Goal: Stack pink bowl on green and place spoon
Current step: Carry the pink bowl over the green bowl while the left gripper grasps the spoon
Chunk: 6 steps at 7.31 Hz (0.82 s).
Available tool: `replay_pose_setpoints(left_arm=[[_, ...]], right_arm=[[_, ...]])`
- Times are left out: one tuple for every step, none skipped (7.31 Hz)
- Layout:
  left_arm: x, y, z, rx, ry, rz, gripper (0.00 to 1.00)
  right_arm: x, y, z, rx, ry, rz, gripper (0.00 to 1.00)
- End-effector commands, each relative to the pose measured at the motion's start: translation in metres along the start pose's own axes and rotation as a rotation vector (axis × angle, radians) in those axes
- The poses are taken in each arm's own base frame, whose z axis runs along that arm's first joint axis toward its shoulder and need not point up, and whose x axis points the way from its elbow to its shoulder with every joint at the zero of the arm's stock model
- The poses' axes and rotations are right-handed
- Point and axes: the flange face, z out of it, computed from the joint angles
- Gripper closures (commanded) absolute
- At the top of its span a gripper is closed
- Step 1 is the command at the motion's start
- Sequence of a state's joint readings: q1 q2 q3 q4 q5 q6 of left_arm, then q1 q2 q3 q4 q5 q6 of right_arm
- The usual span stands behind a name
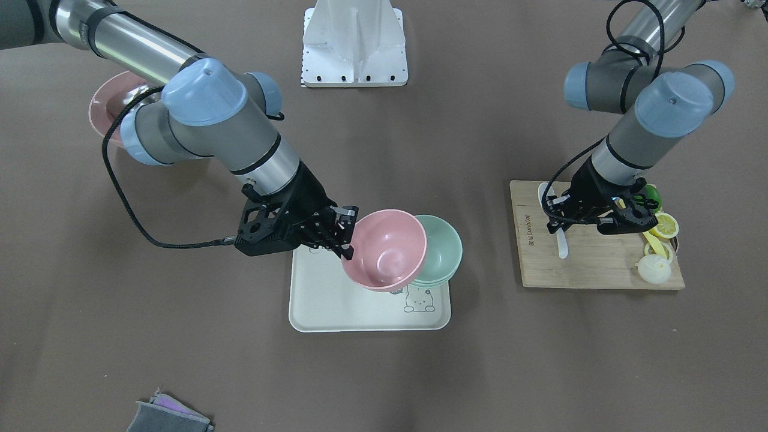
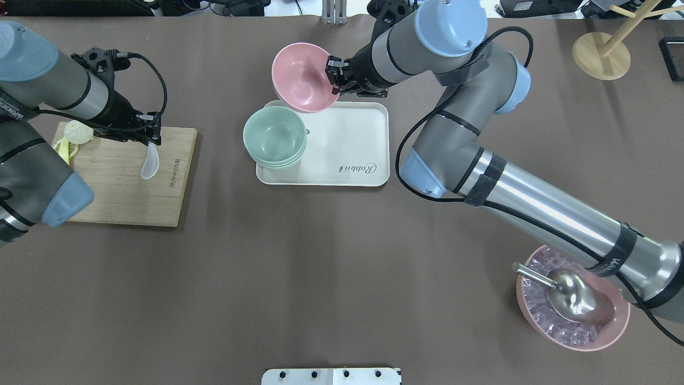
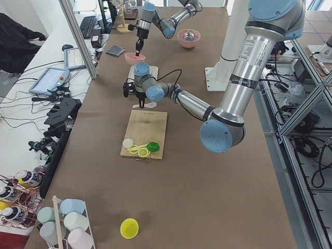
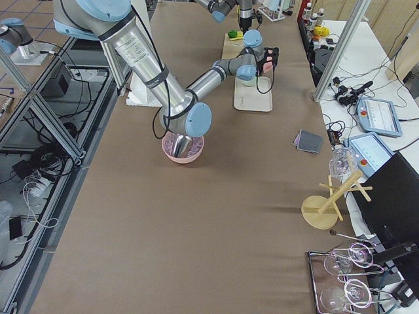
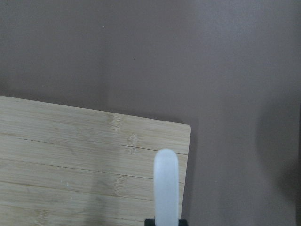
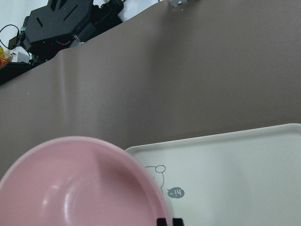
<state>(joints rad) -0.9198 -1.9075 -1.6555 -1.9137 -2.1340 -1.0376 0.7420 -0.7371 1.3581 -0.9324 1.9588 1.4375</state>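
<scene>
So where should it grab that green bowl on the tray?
Its rim, I'd say: the green bowl sits upright, mouth up, on the tray, so fingers can drop from above, one inside the wall, one outside. The side nearer the robot looks freest, away from the pink bowl.

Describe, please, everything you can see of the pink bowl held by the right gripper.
The pink bowl is round, smooth and empty, and looks like matte plastic. The right gripper pinches its rim and holds it tilted in the air over the edge of the cream tray farthest from the robot. It hangs close beside the stacked green bowls, not yet on them.
</scene>
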Motion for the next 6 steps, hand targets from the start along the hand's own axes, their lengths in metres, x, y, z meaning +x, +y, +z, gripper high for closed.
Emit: replay_pose_setpoints(left_arm=[[-0.013, 0.003, 0.006, -0.01, -0.014, 0.035, 1.0], [-0.015, 0.003, 0.006, -0.01, -0.016, 0.05, 1.0], [-0.016, 0.002, 0.006, -0.009, -0.016, 0.049, 1.0], [-0.016, 0.002, 0.006, -0.008, -0.018, 0.05, 1.0], [-0.018, 0.001, 0.008, -0.01, -0.021, 0.047, 1.0], [-0.018, 0.001, 0.009, -0.012, -0.022, 0.046, 1.0]], right_arm=[[-0.027, 0.026, 0.031, 0.006, 0.01, -0.005, 1.0], [-0.03, 0.029, 0.032, 0.006, 0.003, 0.055, 1.0], [-0.029, 0.032, 0.036, 0.004, -0.046, 0.124, 1.0], [-0.023, 0.037, 0.047, -0.006, -0.043, 0.16, 1.0], [-0.023, 0.043, 0.051, -0.015, -0.041, 0.17, 1.0], [-0.024, 0.043, 0.051, -0.016, -0.043, 0.229, 1.0]])
